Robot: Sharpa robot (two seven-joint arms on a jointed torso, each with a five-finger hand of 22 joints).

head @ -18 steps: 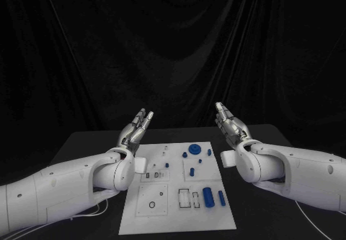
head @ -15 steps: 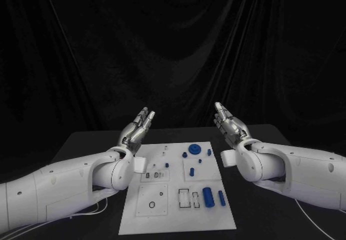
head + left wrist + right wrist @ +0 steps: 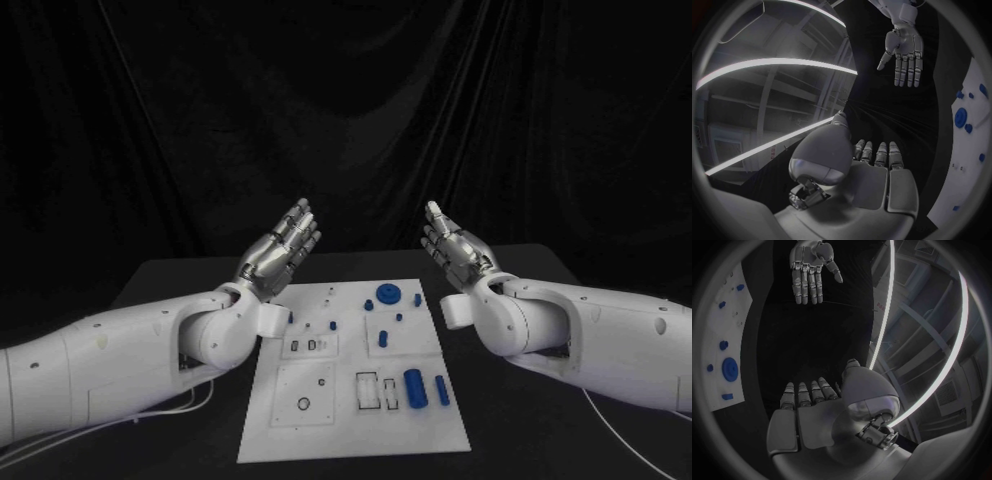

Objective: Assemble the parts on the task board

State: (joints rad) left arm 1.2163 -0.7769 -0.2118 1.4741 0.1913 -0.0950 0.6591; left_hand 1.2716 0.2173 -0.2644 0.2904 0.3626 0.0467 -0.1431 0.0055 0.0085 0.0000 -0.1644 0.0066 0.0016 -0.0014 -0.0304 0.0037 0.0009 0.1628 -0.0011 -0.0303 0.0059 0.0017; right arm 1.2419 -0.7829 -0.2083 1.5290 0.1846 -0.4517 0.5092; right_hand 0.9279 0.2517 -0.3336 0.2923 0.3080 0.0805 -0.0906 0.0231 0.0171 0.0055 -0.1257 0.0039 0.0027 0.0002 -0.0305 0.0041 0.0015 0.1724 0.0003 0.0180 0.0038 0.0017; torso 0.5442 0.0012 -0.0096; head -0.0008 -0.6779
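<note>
The white task board (image 3: pixel 332 420) lies flat in the middle of the black table. Small blue parts rest on it: a round disc (image 3: pixel 388 294), a long cylinder (image 3: pixel 415 389) and a slimmer peg (image 3: pixel 441 391). My left hand (image 3: pixel 283 244) is raised above the board's far left corner, fingers straight and together, holding nothing. My right hand (image 3: pixel 451 248) is raised above the far right corner in the same flat pose, empty. The left wrist view shows the right hand (image 3: pixel 904 52) opposite and the board (image 3: pixel 976 165); the right wrist view shows the left hand (image 3: pixel 811 270) and the board (image 3: pixel 726 340).
Black table (image 3: pixel 173 290) extends on both sides of the board. A black curtain (image 3: pixel 346 110) hangs behind. White cables (image 3: pixel 173 415) trail on the table under my left arm.
My left hand has risen slightly and turned, palms now facing each other more squarely. The whole picture has shifted a little. The parts on the board have not moved.
</note>
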